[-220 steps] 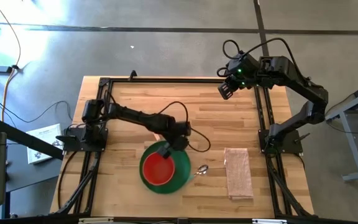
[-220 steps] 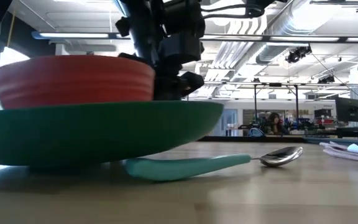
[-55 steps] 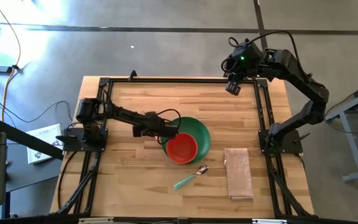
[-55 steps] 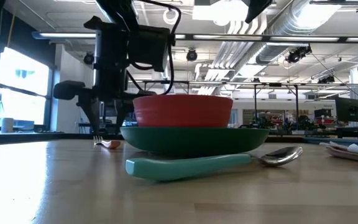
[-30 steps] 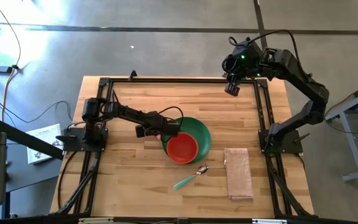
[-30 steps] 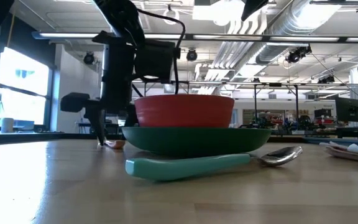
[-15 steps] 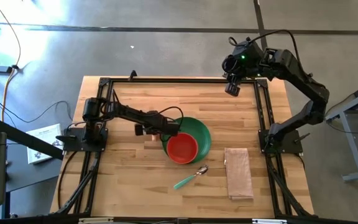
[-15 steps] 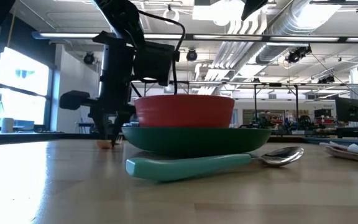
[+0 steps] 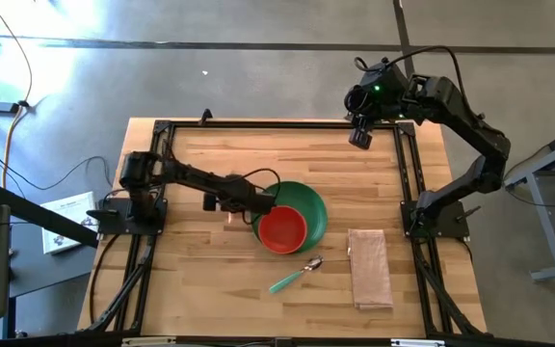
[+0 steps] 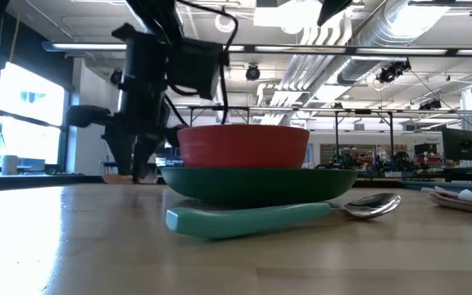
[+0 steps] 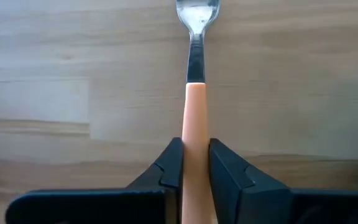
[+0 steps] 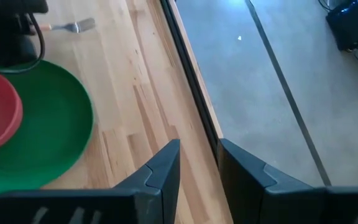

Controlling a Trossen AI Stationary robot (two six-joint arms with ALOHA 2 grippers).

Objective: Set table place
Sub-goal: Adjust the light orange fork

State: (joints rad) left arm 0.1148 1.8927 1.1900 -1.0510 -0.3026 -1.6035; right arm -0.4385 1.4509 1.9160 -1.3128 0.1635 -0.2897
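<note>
A red bowl [image 9: 281, 229] sits in a green plate [image 9: 308, 204] at mid-table. My left gripper [image 9: 229, 208] stands just left of the plate, shut on an orange-handled fork [image 11: 195, 93]. The fork's metal head [image 12: 74, 27] points toward the far edge. A teal-handled spoon [image 9: 295, 273] lies on the wood near the plate's near side. A folded pinkish napkin [image 9: 369, 267] lies to the right. My right gripper [image 9: 359, 138] hangs open, high over the far right corner. My left gripper pinches the fork's orange handle [image 11: 194, 134] between its two fingers, at the half away from the head. The fingers come steeply from above and lie across the handle. The fork sticks out roughly level, and in the low view its handle end [image 10: 115, 177] shows just above the tabletop.
A black rail frame [image 9: 277, 124] edges the wooden table [image 9: 191, 289]. Bare wood lies left of the plate and along the near edge. Beyond the far rail is grey floor [image 12: 260, 74].
My left gripper's fingers have come together on the fork's handle. It has then gone a little toward the table's left edge and slightly up, taking the fork along. Plate, bowl, spoon and napkin have stayed put.
</note>
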